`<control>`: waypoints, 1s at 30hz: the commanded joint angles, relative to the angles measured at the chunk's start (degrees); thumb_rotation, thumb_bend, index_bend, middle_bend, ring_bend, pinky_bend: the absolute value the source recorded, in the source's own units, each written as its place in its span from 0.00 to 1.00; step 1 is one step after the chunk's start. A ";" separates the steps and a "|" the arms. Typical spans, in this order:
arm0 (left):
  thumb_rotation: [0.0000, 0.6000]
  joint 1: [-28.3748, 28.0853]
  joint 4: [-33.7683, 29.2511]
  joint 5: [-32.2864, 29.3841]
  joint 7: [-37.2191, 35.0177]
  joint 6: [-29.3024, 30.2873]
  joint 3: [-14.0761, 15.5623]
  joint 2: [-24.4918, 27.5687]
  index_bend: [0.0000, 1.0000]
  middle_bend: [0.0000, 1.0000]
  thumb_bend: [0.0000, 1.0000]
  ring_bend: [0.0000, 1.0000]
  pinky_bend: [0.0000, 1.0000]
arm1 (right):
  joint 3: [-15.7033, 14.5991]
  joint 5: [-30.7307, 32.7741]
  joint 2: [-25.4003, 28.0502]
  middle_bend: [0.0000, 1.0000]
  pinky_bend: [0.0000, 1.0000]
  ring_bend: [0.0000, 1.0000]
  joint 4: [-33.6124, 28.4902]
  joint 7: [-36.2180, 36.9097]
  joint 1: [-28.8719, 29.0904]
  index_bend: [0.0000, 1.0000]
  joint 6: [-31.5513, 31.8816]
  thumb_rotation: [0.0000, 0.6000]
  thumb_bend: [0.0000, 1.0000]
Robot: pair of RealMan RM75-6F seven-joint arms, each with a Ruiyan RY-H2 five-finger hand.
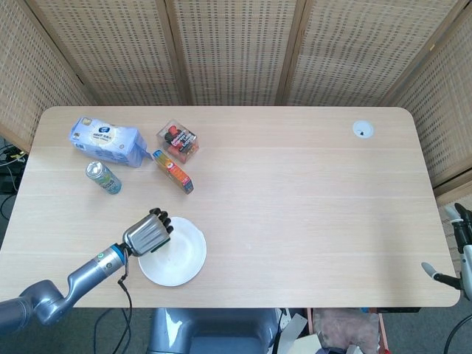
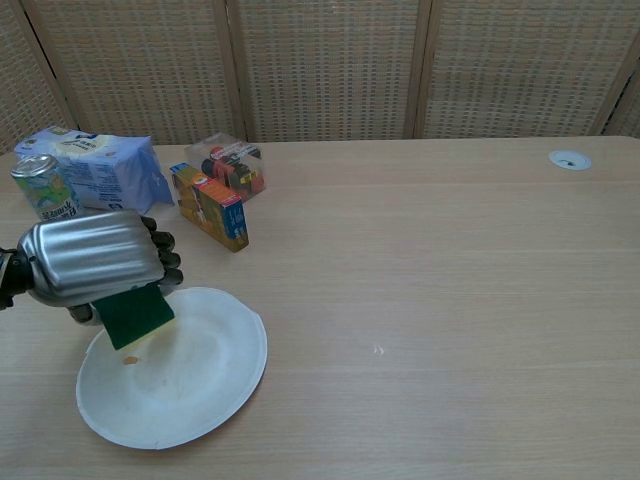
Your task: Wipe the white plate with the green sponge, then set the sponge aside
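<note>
The white plate (image 1: 181, 258) (image 2: 200, 375) lies near the table's front left edge, with a small brown speck on it. My left hand (image 1: 147, 232) (image 2: 95, 262) hovers over the plate's left part and grips the green sponge (image 2: 135, 315), which hangs below the fingers just above the plate. In the head view the hand hides most of the sponge. My right hand (image 1: 461, 225) shows only as dark fingers at the far right edge, off the table; its state is unclear.
At the back left are a blue wipes pack (image 1: 107, 141), a green can (image 1: 103, 177), a clear box of small items (image 1: 178, 140) and an orange carton (image 1: 173, 171). A round grommet (image 1: 362, 130) sits at the back right.
</note>
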 commanded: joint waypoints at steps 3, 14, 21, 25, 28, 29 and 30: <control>1.00 0.28 1.33 0.07 -1.05 0.74 0.98 -0.61 0.51 0.42 0.04 0.30 0.41 | -0.16 -0.32 0.04 0.00 0.00 0.00 0.03 0.20 -0.08 0.00 0.17 1.00 0.00; 1.00 -0.60 5.93 1.22 -0.40 0.72 2.43 -4.06 0.52 0.42 0.04 0.30 0.38 | -0.02 0.04 0.27 0.00 0.00 0.00 0.04 0.71 0.00 0.00 0.03 1.00 0.00; 1.00 -0.76 7.72 1.23 1.20 -0.27 3.52 -5.92 0.52 0.42 0.04 0.30 0.38 | -0.14 -0.07 0.35 0.00 0.00 0.00 0.24 1.07 0.11 0.00 -0.24 1.00 0.00; 1.00 -0.65 8.34 1.43 1.26 -0.01 4.02 -6.51 0.52 0.42 0.04 0.30 0.38 | -0.16 -0.22 0.46 0.00 0.00 0.00 0.39 1.59 -0.04 0.00 0.08 1.00 0.00; 1.00 -0.61 7.92 1.58 0.53 1.28 3.87 -6.25 0.52 0.42 0.04 0.30 0.38 | -0.20 -0.39 0.64 0.00 0.00 0.00 0.49 2.28 -0.25 0.00 0.43 1.00 0.00; 1.00 -0.65 7.80 1.69 0.29 1.59 3.88 -6.11 0.52 0.42 0.04 0.30 0.38 | -0.22 -0.45 0.68 0.00 0.00 0.00 0.51 2.43 -0.29 0.00 0.51 1.00 0.00; 1.00 -0.70 7.63 1.81 0.01 2.09 3.76 -5.95 0.52 0.42 0.04 0.30 0.38 | -0.22 -0.50 0.71 0.00 0.00 0.00 0.51 2.56 -0.32 0.00 0.57 1.00 0.00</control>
